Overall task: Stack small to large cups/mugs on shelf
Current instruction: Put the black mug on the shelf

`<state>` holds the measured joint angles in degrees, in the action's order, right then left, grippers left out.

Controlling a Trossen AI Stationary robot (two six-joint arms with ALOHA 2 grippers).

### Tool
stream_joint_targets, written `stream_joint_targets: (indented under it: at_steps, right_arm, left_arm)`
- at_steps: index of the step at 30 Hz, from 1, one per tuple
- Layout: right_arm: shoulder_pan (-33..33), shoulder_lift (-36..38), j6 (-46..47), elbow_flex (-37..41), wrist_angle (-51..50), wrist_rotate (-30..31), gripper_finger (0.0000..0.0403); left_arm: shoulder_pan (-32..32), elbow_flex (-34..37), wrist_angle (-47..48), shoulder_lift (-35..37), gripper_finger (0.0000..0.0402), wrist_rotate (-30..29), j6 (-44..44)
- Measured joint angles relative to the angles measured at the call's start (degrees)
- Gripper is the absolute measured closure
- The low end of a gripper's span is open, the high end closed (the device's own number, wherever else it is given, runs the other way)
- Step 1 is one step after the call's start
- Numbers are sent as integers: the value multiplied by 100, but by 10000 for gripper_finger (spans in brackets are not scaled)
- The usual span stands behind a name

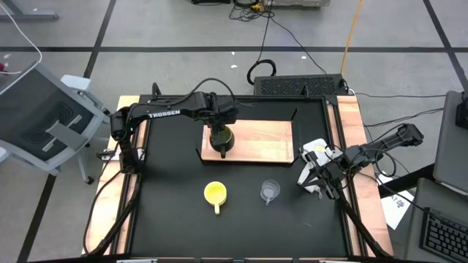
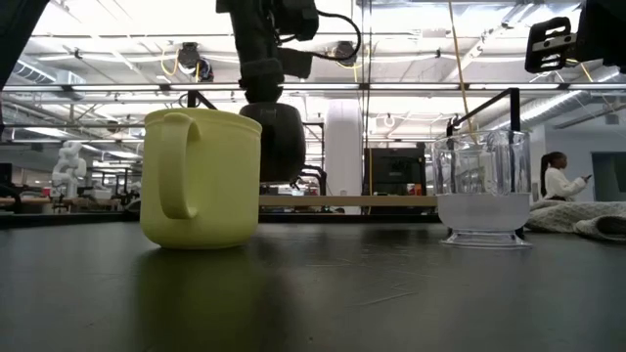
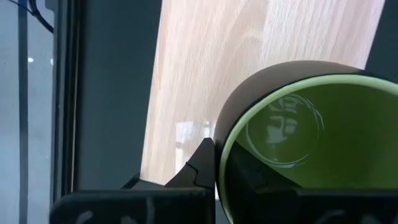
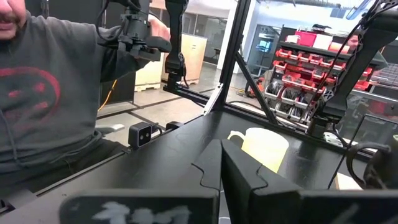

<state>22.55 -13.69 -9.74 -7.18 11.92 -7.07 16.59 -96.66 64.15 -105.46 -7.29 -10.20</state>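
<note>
Step one underway: my left gripper point(image 1: 221, 136) is clamped on the rim of the dark olive-green ceramic mug point(image 1: 223, 140), which hangs beneath it over the light-brown wooden shelf board point(image 1: 263, 140). Next: lower, release. Right gripper point(image 1: 319, 177) idle, fingers closed, empty.

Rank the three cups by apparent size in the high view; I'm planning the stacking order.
1. Dark olive-green mug, held over the shelf by the left end effector, which partly hides it, so its lead is unsure.
2. Yellow mug.
3. Clear cup, smallest.
</note>
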Motion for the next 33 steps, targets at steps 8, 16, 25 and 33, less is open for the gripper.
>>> stream_joint_targets:
  at_steps: [8, 16, 25, 33]
  right_arm:
    - [0, 0, 0, 0, -9, 0, 403]
    - [0, 0, -17, 0, -17, 0, 403]
    - [0, 0, -17, 0, -17, 0, 403]
    - [0, 0, -18, 0, -17, 0, 403]
  left_arm:
    - [-34, 238, -115, -36, 389, 105, 0]
    - [-12, 443, -248, -14, 389, 86, 22]
    - [-12, 448, -287, -14, 389, 91, -118]
    - [-16, 470, -328, -34, 331, 136, -173]
